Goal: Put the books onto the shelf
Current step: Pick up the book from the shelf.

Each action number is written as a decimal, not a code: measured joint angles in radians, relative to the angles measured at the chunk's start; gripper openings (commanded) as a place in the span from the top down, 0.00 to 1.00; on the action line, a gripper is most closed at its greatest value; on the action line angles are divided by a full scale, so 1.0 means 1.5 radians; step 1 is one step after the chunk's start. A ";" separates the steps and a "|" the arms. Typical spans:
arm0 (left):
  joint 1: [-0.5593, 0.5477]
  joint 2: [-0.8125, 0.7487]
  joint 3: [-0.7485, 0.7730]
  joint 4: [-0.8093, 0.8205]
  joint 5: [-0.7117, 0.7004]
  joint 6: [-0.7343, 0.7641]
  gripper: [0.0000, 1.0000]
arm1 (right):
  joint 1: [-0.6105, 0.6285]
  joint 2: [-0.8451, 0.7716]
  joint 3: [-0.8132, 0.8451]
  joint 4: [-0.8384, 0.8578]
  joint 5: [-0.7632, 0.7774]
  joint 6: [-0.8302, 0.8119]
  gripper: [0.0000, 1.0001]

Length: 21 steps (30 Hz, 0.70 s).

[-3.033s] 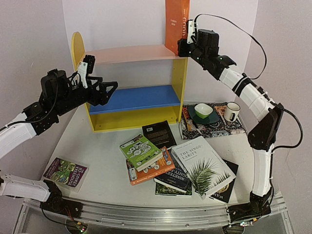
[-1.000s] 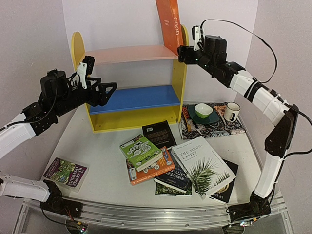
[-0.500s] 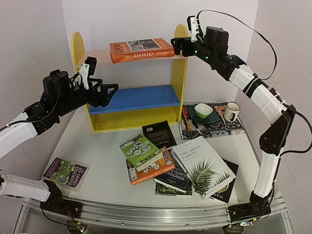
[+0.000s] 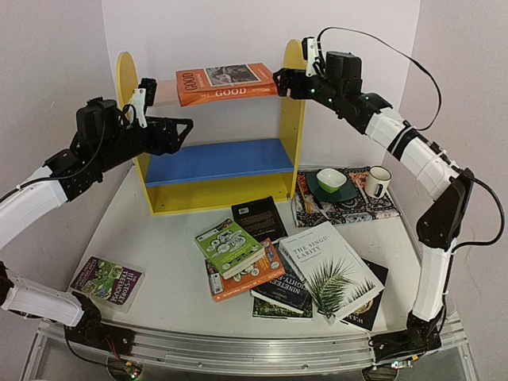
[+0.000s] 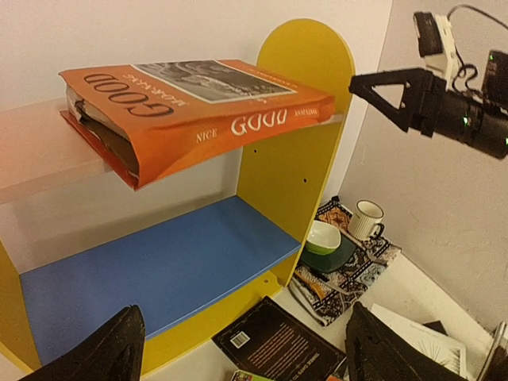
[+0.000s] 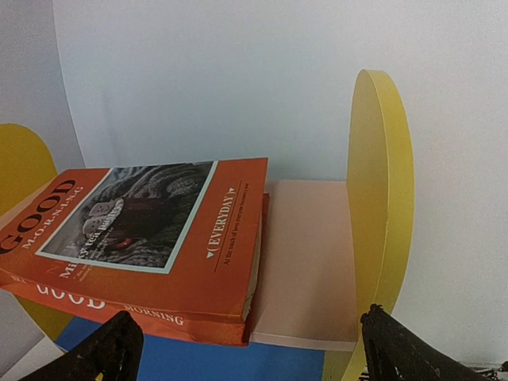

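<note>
An orange paperback (image 4: 226, 83) lies flat, cover up, on the pale pink top board (image 6: 305, 270) of the small yellow-sided shelf (image 4: 222, 159). It sits askew, its left corner jutting past the board's front edge, so it looks placed but not squared away and may need a nudge backward to sit safely. The right tool (image 4: 279, 82) hovers just beside the book's right end, near the round-topped side panel, with its jaws spread wide and nothing between them. That stance suggests a book let go rather than held. The left tool (image 4: 181, 133) is also open and empty, poised in front of the shelf's left side, probably ready to steady or straighten things. The blue middle board is bare. The other books wait on the counter (image 4: 159, 238): a green one (image 4: 230, 246), a white palm-leaf one (image 4: 329, 266), and dark covers in a loose pile, with a purple floral one (image 4: 105, 279) well apart at the left.
</note>
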 measured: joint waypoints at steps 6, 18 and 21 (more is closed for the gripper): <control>0.044 0.076 0.120 -0.002 0.044 -0.046 0.15 | 0.000 0.018 0.035 -0.003 -0.001 0.092 0.11; 0.128 0.220 0.279 -0.003 0.108 -0.197 0.17 | 0.000 0.098 0.117 -0.003 0.026 0.225 0.26; 0.140 0.251 0.306 -0.003 0.118 -0.227 0.21 | 0.000 0.112 0.119 -0.005 0.026 0.247 0.30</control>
